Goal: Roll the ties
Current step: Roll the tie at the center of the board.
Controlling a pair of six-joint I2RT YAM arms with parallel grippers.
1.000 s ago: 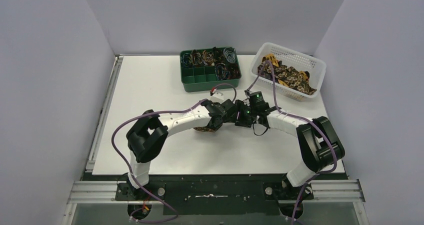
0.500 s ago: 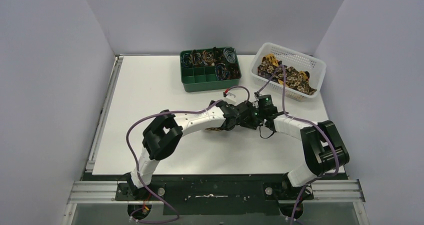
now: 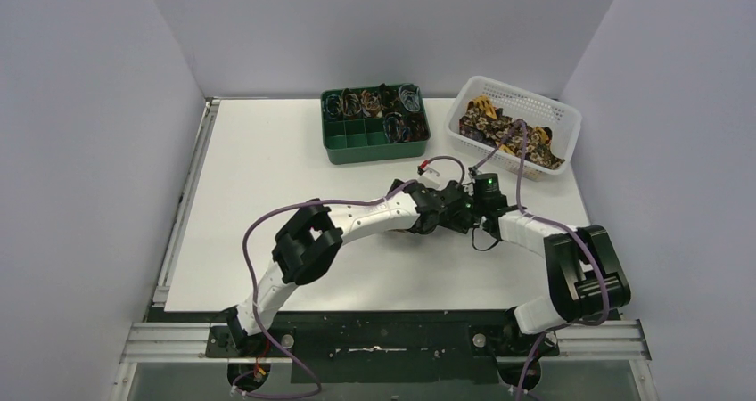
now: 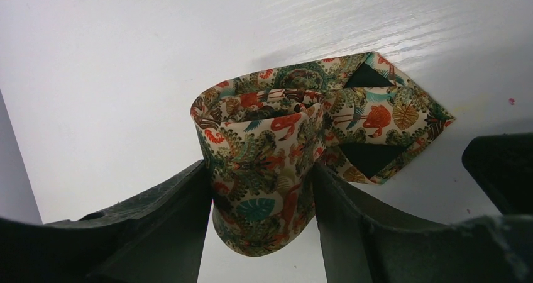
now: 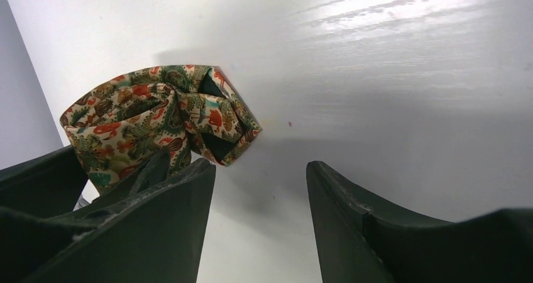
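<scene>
L gripper [image 4: 259,168] is clamping the cream, green & orange floral-print fabric tie coil [image 4: 276,129]. Its fingers are approx. half open, both inner faces pressing the coil's sides. The pointed end is sticking out beyond the tips, on the white tabletop [image 4: 94,75]. R gripper [image 5: 261,165] is sitting approx. half open, gripping nothing, w/ the coil lying just outside one finger.

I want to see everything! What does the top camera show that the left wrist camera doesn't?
Only the top view: the green tray, the white basket of ties, the whole left arm and right arm. Only the left wrist view: the rolled tie, its leafy print clear, between the left fingers. Both: the white table.
</scene>
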